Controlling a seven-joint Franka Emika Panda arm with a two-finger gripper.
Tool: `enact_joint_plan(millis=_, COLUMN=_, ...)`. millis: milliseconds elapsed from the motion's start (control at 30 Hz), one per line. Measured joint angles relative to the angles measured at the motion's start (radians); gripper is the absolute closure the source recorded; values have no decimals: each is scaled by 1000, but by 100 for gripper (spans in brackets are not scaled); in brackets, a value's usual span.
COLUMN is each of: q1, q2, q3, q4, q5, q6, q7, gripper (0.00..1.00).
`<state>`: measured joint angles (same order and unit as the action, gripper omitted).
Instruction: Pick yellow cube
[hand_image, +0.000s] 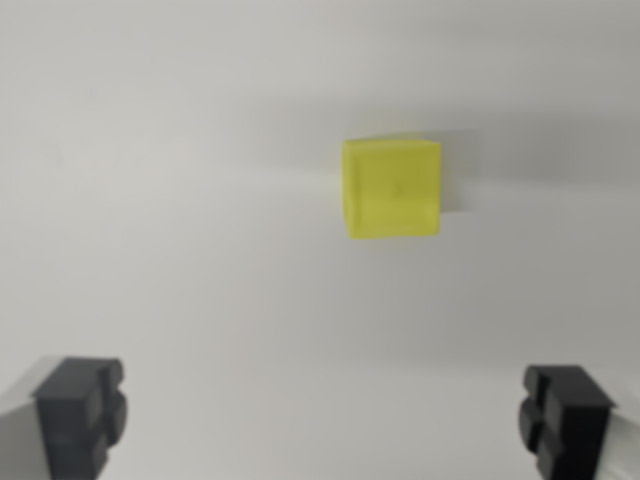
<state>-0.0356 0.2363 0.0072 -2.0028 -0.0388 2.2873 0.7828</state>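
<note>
Wrist view: a plain white surface (180, 200) fills the frame. The yellow cube (391, 188) rests on it, right of centre and far from the camera (slightly blurred). The gripper (322, 415) is spread wide, its dark fingertips (82, 410) at the near corners, well apart from the cube.

- I could not tell what sort of place I was in.
- A plain white surface (200, 200) filled my view from twelve o'clock round to six, bare as a test bench.
</note>
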Motion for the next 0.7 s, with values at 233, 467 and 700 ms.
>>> enact_joint_plan(millis=233, q1=-8, q2=30, q3=0, q4=-6, q5=3, q6=31, q7=-10, gripper=0)
enact_joint_plan(millis=467, q1=-15, q2=60, q3=0, q4=-10, q5=5, q6=61, q7=-21, gripper=0)
enact_joint_plan(millis=700, q1=-22, q2=93, q3=0, q4=-11, q5=8, q6=91, q7=-32, gripper=0)
